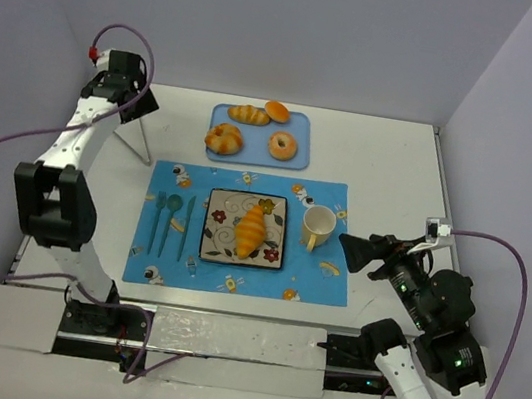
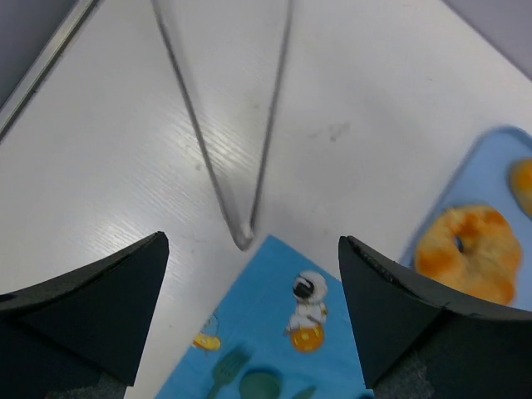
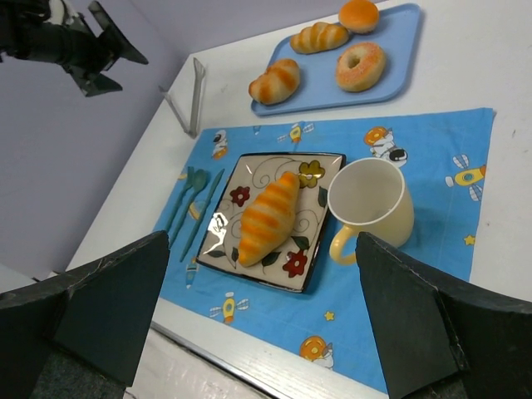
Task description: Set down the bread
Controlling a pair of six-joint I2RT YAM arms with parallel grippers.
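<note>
The bread (image 1: 251, 230), a long golden-orange croissant, lies diagonally on the square flowered plate (image 1: 220, 202) in the middle of the blue placemat (image 1: 312, 290). It also shows in the right wrist view (image 3: 268, 218) on the plate (image 3: 264, 172). My right gripper (image 1: 354, 252) is open and empty, hovering near the mat's right side, to the right of the cup. My left gripper (image 1: 139, 107) is open and empty at the far left, over the mat's far-left corner (image 2: 253, 249).
A yellow cup (image 1: 317, 228) stands right of the plate. Teal cutlery (image 1: 170, 223) lies left of it. A blue tray (image 1: 304, 125) at the back holds several pastries. A thin wire stand (image 1: 142, 139) sits under the left gripper.
</note>
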